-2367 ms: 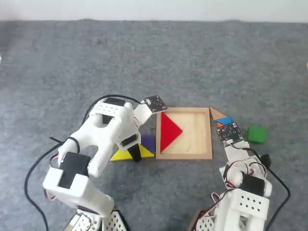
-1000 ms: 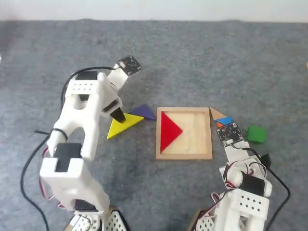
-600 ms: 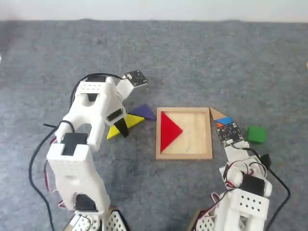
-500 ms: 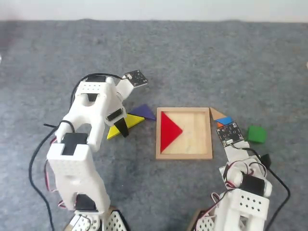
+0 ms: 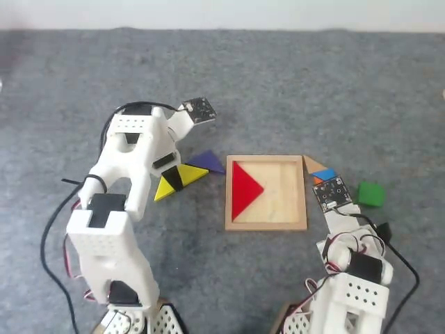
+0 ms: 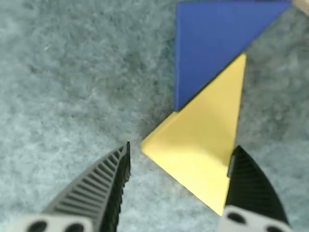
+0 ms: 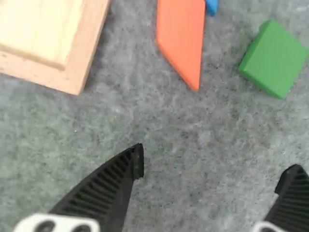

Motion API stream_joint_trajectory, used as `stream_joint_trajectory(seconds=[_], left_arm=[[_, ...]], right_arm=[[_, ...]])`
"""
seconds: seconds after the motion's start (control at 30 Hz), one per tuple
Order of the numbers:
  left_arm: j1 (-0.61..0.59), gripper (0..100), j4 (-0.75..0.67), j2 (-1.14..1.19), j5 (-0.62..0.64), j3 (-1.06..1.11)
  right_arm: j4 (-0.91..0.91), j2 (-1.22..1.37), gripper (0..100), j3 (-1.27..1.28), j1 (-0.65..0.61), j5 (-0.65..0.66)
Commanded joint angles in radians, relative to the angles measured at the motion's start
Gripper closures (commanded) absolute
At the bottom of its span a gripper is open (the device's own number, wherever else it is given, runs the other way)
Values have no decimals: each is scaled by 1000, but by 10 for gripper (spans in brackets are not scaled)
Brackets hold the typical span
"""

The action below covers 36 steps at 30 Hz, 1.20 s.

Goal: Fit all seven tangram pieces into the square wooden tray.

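High view: red triangle (image 5: 245,189) in tray (image 5: 266,225); yellow triangle (image 5: 163,188) and purple triangle (image 5: 207,161) touching, just left of it on the tabletop.
Left wrist: left jaws spread astride the yellow triangle's corner. If you pinch there it may pivot out and drag the purple triangle.
Right wrist: right jaws spread, orange piece (image 7: 182,38) near.

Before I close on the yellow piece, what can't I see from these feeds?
High view: the left gripper hides the middle of the yellow triangle; the right arm covers most of the orange piece.
Right wrist view: the frame edge cuts off the blue piece.
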Motion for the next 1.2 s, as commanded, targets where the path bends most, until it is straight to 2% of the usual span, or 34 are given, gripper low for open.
stream_joint_trajectory(seconds=[0.0,0.2,0.37,0.67,0.93,1.17], left_arm=[[8,685,-12,-69,-14,-38],[58,687,-12,-28,-8,-28],[52,711,-14,34,-8,-33],[48,705,-11,5,9,-33],[-32,698,-3,2,9,-76],[-37,698,11,11,8,-81]], right_arm=[[-16,-15,568,-5,5,-5],[-16,-15,568,-5,5,-5],[-16,-15,568,-5,5,-5],[-16,-15,568,-5,5,-5],[-16,-15,568,-5,5,-5],[-16,-15,568,-5,5,-5]])
